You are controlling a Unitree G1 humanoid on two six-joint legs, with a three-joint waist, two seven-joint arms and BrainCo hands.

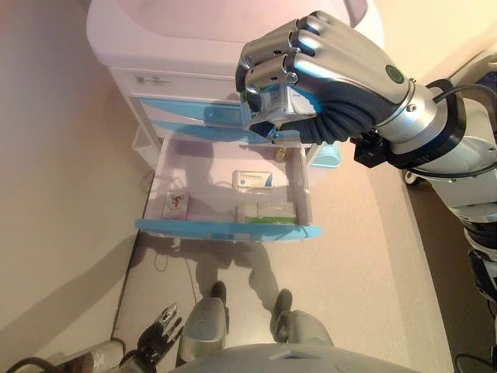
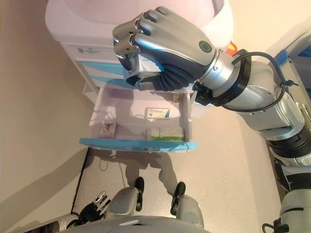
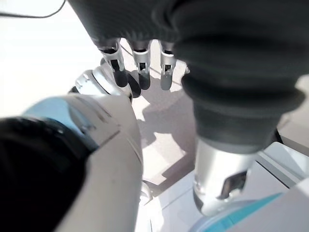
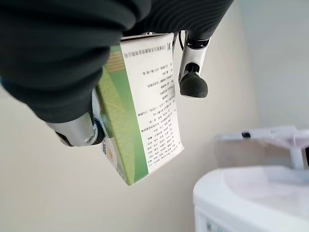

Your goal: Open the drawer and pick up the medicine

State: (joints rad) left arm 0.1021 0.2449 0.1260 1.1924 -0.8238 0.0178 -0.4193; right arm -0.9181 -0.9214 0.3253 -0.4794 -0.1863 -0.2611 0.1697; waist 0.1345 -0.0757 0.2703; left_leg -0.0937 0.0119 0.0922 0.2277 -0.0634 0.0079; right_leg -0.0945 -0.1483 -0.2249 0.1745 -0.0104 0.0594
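The right wrist view shows the medicine box, green on one face and printed white on another, pinched against the palm of the right hand with the fingers curled round it, so the box hangs clear of everything and tilted. From the head cameras the same hand is raised high above the open drawer, close to the camera, its fingers closed tightly over the box, whose white end peeks out below them; holding it up and away from the cabinet probably serves to lift the picked item free of the drawer walls. The drawer stands pulled out with its blue front toward the robot, which leaves its contents reachable from above: a white box at the back, a green and white box near the front right, and a small red-marked packet at the front left. The left hand hangs low beside the robot, well apart from the drawer, its fingers relaxed and nearly straight with nothing in them. Judged from this, the task does not look done yet.
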